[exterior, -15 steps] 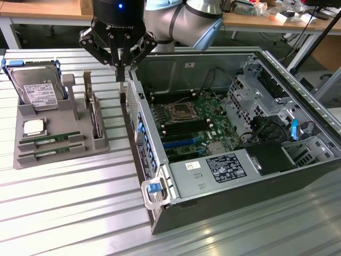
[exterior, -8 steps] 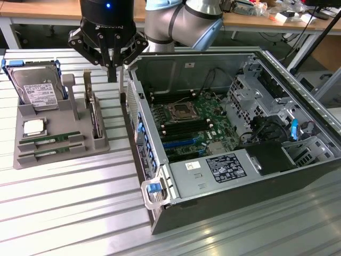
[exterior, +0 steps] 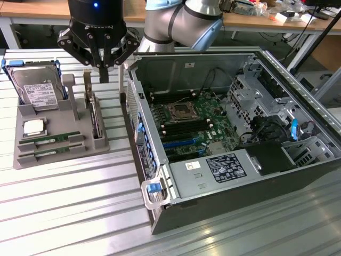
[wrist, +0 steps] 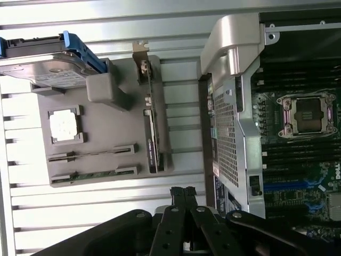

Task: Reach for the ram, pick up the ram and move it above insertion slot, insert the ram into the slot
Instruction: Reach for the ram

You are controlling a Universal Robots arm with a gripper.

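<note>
Above table (exterior: 64, 202), by the tray (exterior: 63, 120): my jaws hung pinched together, gripping nothing.
Ram (exterior: 50, 140): lay flat in the tray, well apart from me.
Slot (exterior: 161, 121): black, beside the processor socket (exterior: 180, 112) inside the case (exterior: 224, 205).

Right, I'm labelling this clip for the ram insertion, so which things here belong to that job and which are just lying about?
Part of the job: ram in the grey holder; black memory slot on the motherboard; end effector, up near the holder.
Just lying about: hard drive; silver processor chip; blue sockets.
</note>
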